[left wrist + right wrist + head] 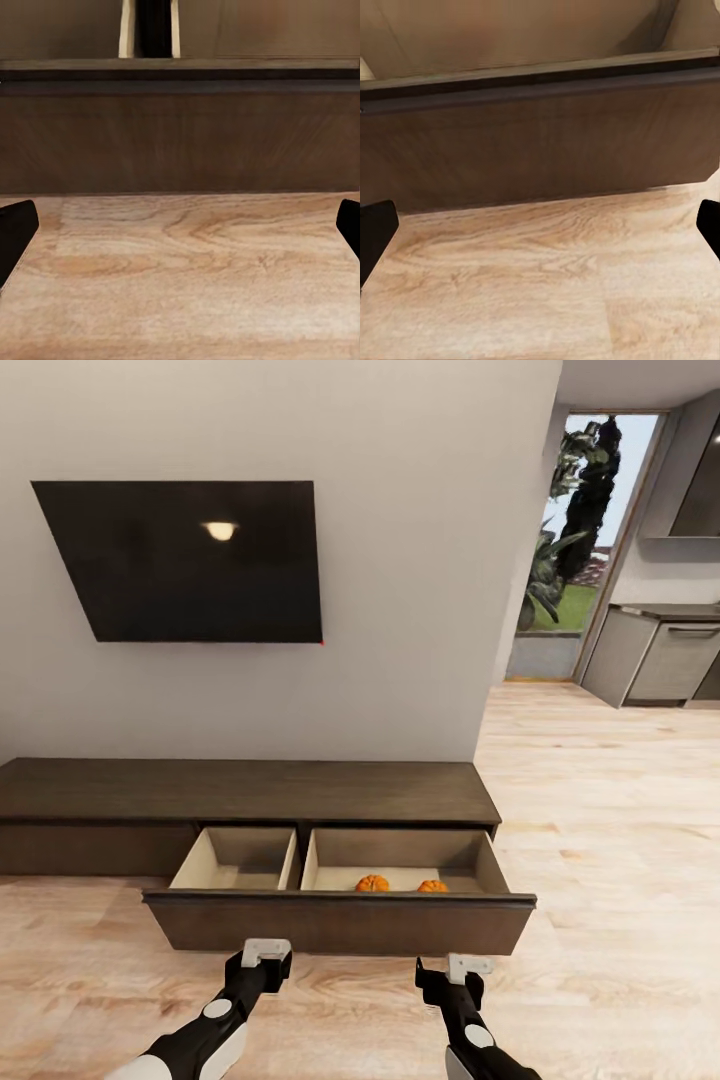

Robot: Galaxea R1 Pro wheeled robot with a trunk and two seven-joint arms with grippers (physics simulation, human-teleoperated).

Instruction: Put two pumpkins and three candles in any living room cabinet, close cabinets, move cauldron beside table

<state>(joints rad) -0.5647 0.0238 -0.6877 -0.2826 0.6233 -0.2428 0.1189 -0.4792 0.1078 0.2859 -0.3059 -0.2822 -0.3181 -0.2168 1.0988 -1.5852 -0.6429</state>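
Observation:
The long low dark brown cabinet (240,790) stands against the wall with one wide drawer pulled out, its front (340,922) facing me. Two orange pumpkins (372,883) (433,886) lie side by side in the drawer's right compartment; the left compartment (235,860) looks bare. My left gripper (265,957) and right gripper (450,970) hang low just in front of the drawer front, both open and holding nothing. In each wrist view the dark drawer front (180,135) (540,142) fills the space ahead, with the black fingertips (15,229) (375,232) spread wide apart.
A black TV (190,560) hangs on the wall above the cabinet. Light wood floor (600,840) stretches to the right towards a kitchen with grey units (660,650) and a glass door (580,550).

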